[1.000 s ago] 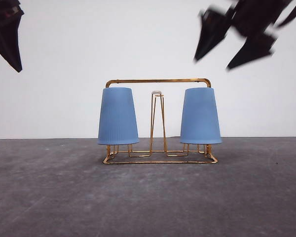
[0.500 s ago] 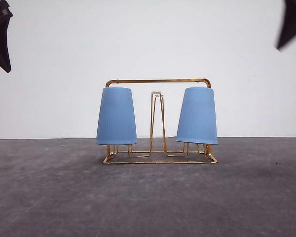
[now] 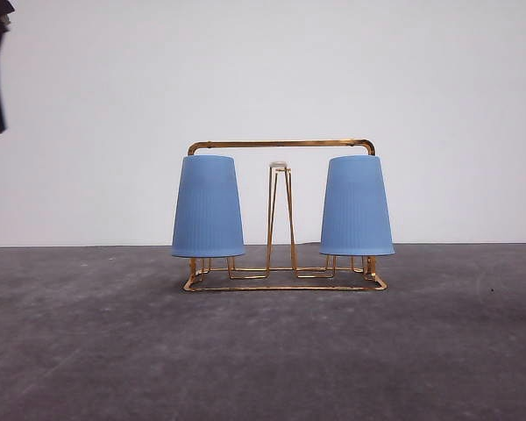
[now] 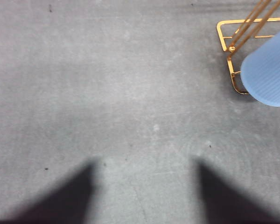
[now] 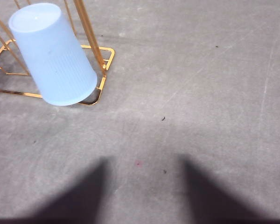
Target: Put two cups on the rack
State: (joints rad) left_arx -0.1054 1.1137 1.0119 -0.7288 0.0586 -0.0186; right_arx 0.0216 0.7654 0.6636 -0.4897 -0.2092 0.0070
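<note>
On the rack (image 3: 280, 144), both cups (image 3: 208, 207) (image 3: 357, 206) sit inverted. Left gripper (image 4: 142, 189) is raised at far left, fingers (image 4: 65, 198) apart, empty. Right gripper (image 5: 142, 189) is above the worktop (image 3: 263, 351), fingers apart, empty.

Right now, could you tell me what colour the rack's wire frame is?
Gold; the rack shows best in the front view.

Two light-blue cups, tapered, finely ribbed, without handles, both upside down on the rack (image 3: 280, 145). Left cup (image 3: 208, 207) on the rack's left end, right cup (image 3: 357, 207) on its right end, well apart, each upright with the wide mouth down, just above the base wires. Rack of thin gold wire: rectangular base frame, rounded top bar just above the cup bottoms, a narrow white-tipped middle prong standing bare between the cups. Rack resting on the grey table, centred, facing squarely forward.
</note>
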